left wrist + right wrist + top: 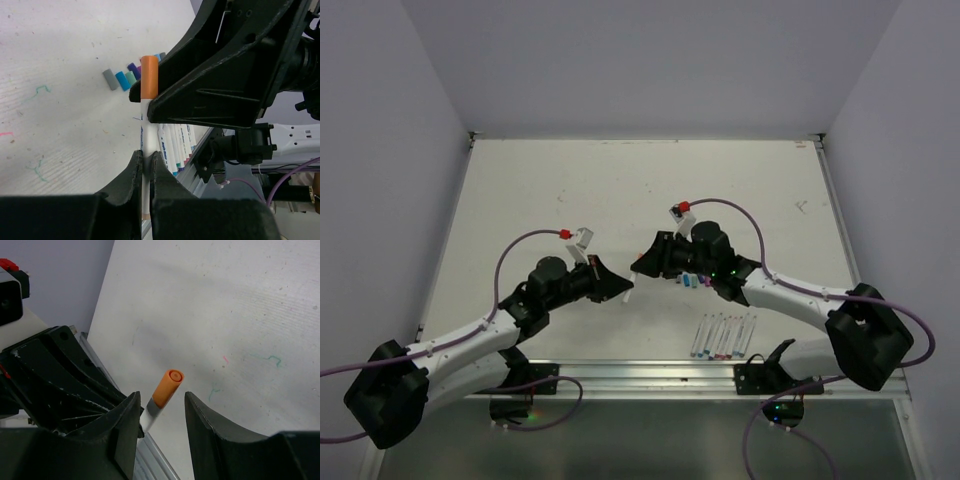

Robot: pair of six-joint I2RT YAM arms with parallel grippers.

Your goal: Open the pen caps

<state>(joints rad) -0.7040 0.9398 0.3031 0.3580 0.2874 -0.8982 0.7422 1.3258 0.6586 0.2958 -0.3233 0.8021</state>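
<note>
My left gripper (145, 159) is shut on the white barrel of a pen (145, 131) and holds it above the table. The pen's orange cap (149, 77) points at my right gripper (161, 401). That gripper is open, its jaws on either side of the orange cap (168, 387) with a gap on each side. In the top view the two grippers meet at mid table, the left (618, 285) and the right (645, 262), and the pen (631, 283) between them is mostly hidden. Several loose caps (122, 77) in grey, blue, teal and purple lie on the table.
A row of several white pens (723, 335) lies near the front edge by the right arm's base, also in the left wrist view (176, 145). The loose caps (692, 281) lie under the right arm. An aluminium rail (650, 378) runs along the front edge.
</note>
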